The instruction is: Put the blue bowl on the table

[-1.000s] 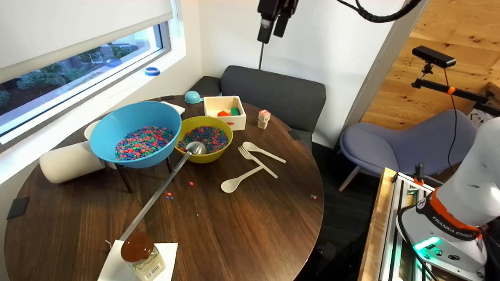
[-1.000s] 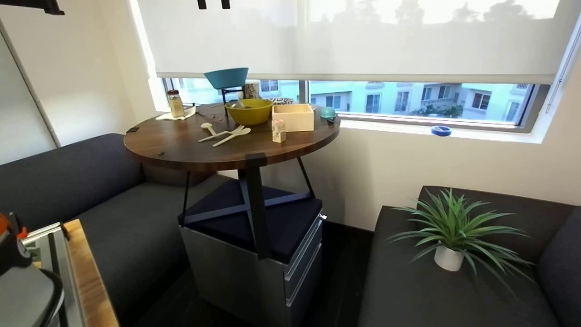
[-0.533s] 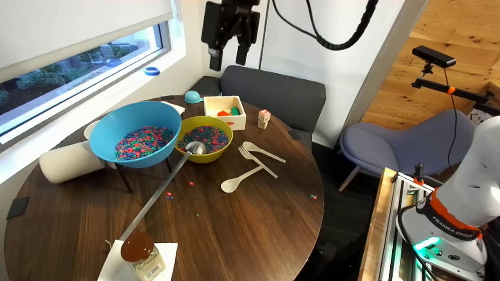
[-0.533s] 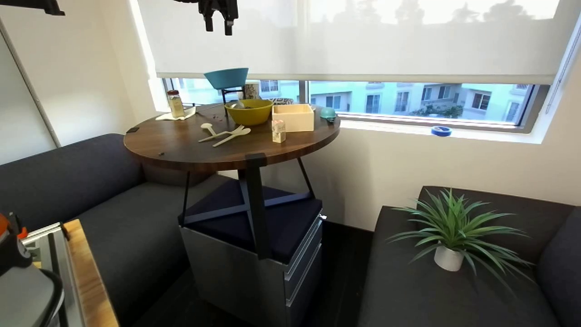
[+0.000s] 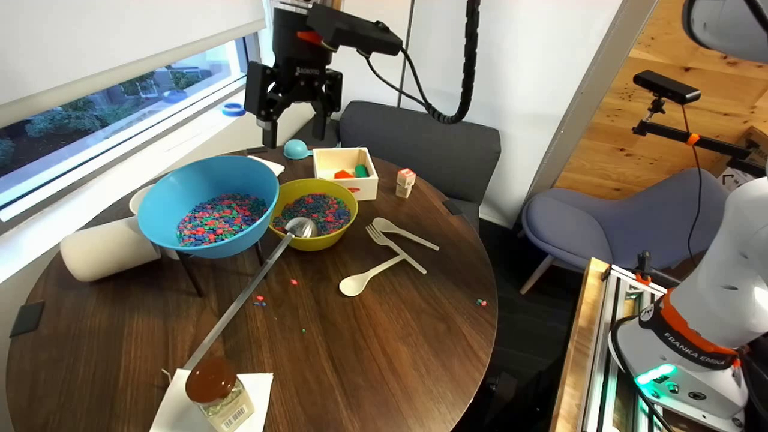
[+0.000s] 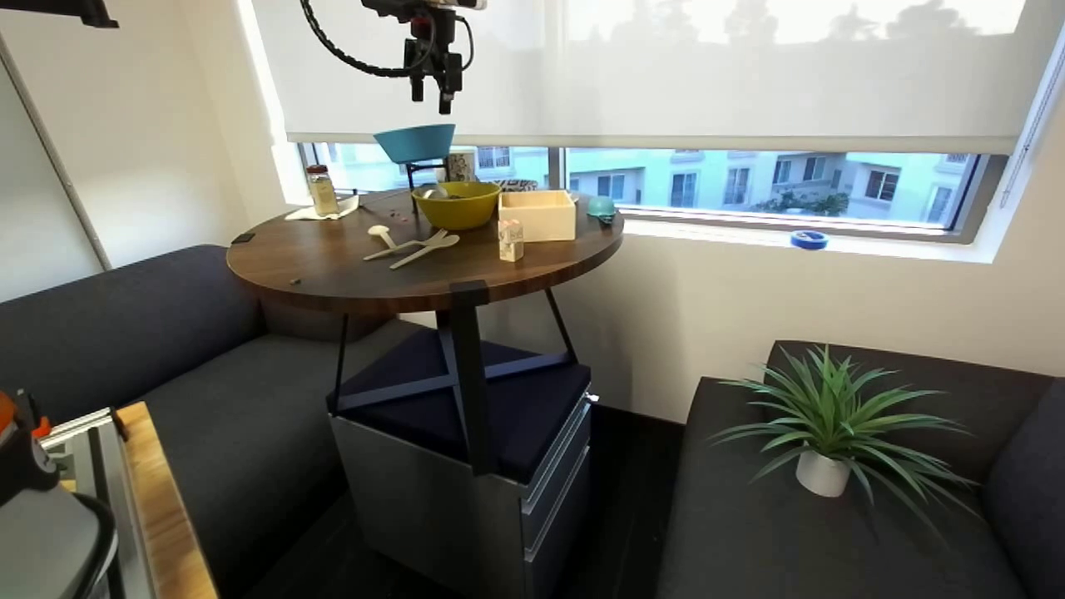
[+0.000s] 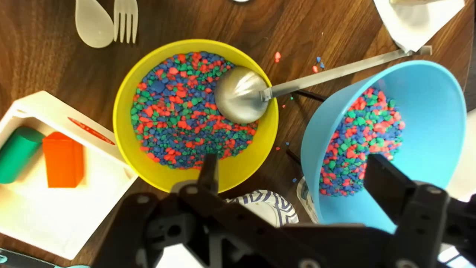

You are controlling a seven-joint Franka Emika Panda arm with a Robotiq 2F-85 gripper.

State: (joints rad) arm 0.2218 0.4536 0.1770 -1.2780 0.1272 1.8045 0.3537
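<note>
The large blue bowl [image 5: 192, 180] holds multicoloured bits and stands tilted on thin black legs above the round dark-brown table [image 5: 384, 348]. In an exterior view the blue bowl [image 6: 416, 144] is seen side-on, raised over the table [image 6: 333, 259]. In the wrist view the blue bowl [image 7: 431, 119] is at the right. My gripper [image 5: 294, 133] is open and empty, in the air above and behind the bowls; an exterior view also shows the gripper [image 6: 432, 96] above the blue bowl's height. In the wrist view one finger of the gripper [image 7: 293, 167] overlaps the blue bowl, the other the yellow bowl.
A yellow bowl [image 5: 315, 243] of bits with a long metal ladle [image 5: 240, 300] stands beside the blue bowl. Around them are a wooden box [image 5: 366, 189], stacked blocks [image 5: 405, 183], pale cutlery [image 5: 360, 282], a jar [image 5: 219, 390], and a lying white cylinder [image 5: 108, 249].
My gripper has come down from high above the table and moved toward the bowls and window, staying open and turning somewhat. The bowls and the other objects have not moved.
</note>
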